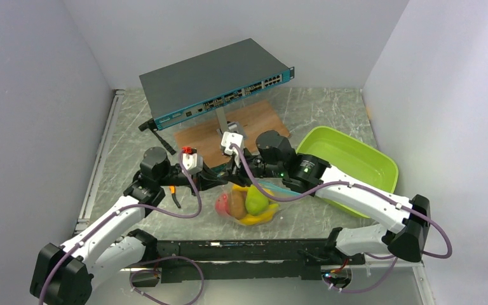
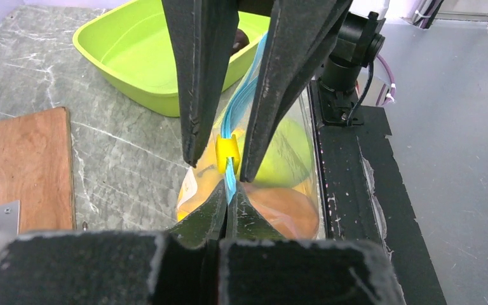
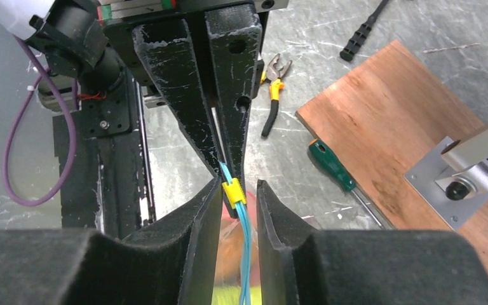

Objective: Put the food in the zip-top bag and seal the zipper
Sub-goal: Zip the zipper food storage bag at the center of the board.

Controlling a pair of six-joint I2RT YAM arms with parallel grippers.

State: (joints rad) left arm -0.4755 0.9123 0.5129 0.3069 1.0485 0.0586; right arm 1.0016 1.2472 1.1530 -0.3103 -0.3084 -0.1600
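**A:** Since you've got the views up: surface and room?

**B:** Grey marbled worktop [image 1: 330, 111], plain white walls [image 1: 38, 95] on three sides. Network switch [image 1: 210, 79] at the back, wooden board [image 1: 254, 121] in front of it, lime-green tray [image 1: 381, 165] on the right. Pliers [image 3: 273, 89] and a green-handled screwdriver [image 3: 330, 166] lie by the board.

**A:** Bag?

**B:** The zip-top bag [image 1: 246, 204] is near the front edge of the worktop, between the two arms, just left of the tray. It's clear and crinkly, with food inside: yellow banana [image 1: 260, 218], green pear [image 1: 256, 200], reddish piece [image 1: 222, 203], and something orange showing low in the left wrist view. Its mouth edge points up.

**A:** Zipper?

**B:** The teal-blue zipper [image 2: 244, 89] has a yellow slider [image 2: 227, 152] on it.

**A:** Grippers?

**B:** The left gripper [image 2: 229, 206] is clenched on the zipper strip, just beside the slider. The right gripper [image 3: 239, 197] has its jaws parted. They straddle the strip at the slider with a gap on both sides, not pinching
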